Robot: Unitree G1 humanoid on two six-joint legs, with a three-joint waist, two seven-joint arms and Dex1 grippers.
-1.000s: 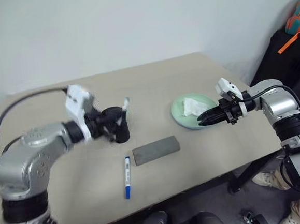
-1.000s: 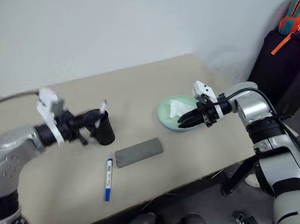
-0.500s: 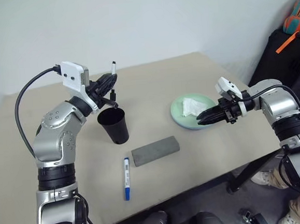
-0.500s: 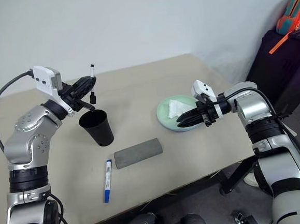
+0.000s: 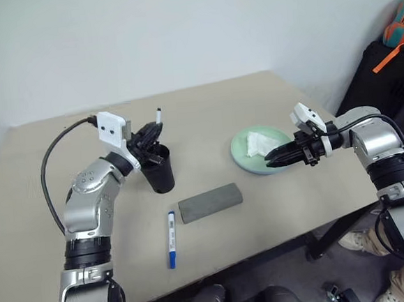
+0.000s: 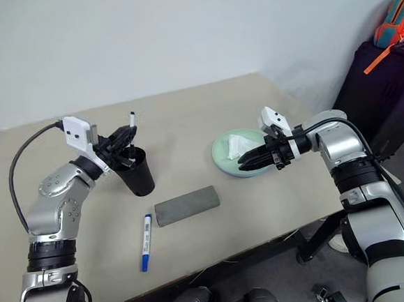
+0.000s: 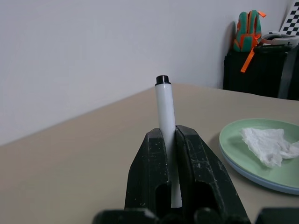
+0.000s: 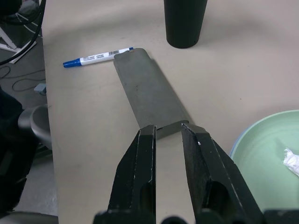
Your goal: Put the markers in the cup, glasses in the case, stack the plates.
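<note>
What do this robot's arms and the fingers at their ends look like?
Both arms are built of rounded silver-grey segments joined by black rings. Each ends in a gripper, the left gripper and the right gripper, with two thick black fingers. A small white camera box sits on each wrist, with a black cable looping back from it.

Lower end of the black-capped marker (image 7: pixel 165 128) hidden between the left gripper (image 7: pixel 170 154) fingers.

Black-capped marker (image 7: pixel 164 122) upright over black cup (image 5: pixel 159 169); blue-capped marker (image 5: pixel 172 239) flat beside closed grey case (image 5: pixel 210 202); mint plate (image 5: pixel 242 150) stacked on blue.
</note>
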